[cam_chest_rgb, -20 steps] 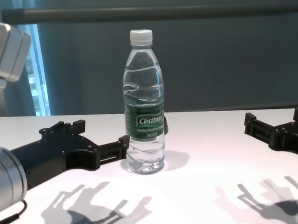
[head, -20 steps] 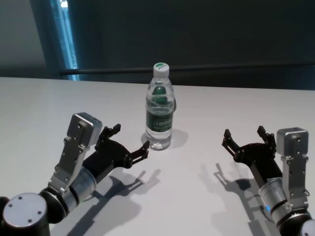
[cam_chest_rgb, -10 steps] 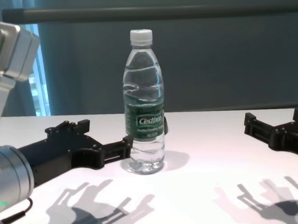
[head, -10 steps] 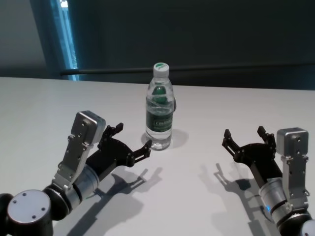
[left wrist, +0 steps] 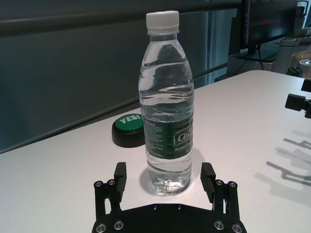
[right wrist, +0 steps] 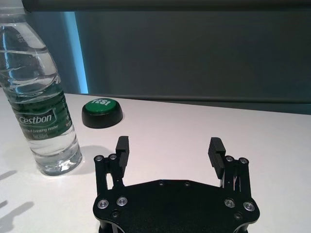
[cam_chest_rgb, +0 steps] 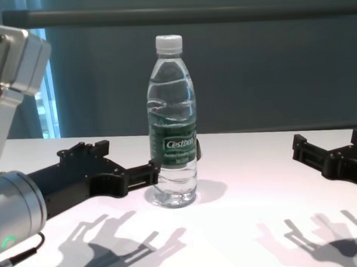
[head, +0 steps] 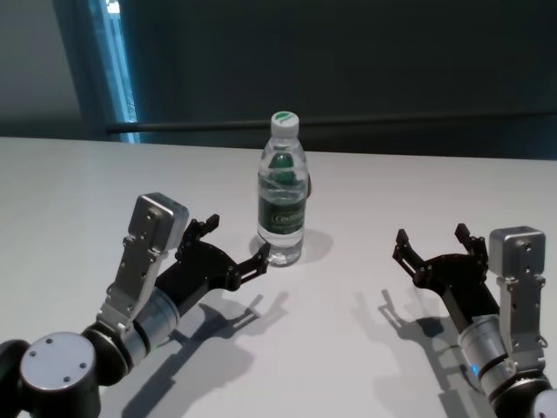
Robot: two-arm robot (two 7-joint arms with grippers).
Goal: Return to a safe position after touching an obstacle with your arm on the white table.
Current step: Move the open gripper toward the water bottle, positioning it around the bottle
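left gripper (head: 233, 246) low over the white table (head: 348, 287), jaws spread wide and holding nothing, aimed at the foot of the water bottle (head: 282, 191). from the chest view, nearer fingertip (cam_chest_rgb: 154, 168) right against the bottle's lower wall, at or on the point of contact; cannot tell for sure whether touching or a hair apart. in the left wrist view (left wrist: 165, 177) the bottle (left wrist: 166, 102) straight ahead of the open jaws, upright, base just beyond the two fingertips and roughly centred between them. beyond the bottle, a black puck with a green top (left wrist: 128, 129), well clear of the fingers.

right gripper (head: 438, 246) parked off to the far side, jaws also wide and empty, well apart from the bottle; no part in this.

step in hand, by judgement: contact made or about to be, then retreat to a safe pose. best done by backing straight out along the line of approach, away from the bottle, not sweeping sideways — a tall, narrow bottle, part full, likely to tip if a fingertip drags across its base. worth keeping the jaws as they are: closing here could pinch or nudge the bottle. worth lifting a little off the table only once the fingertips are clear. slow at first, then free to swing back toward the body.
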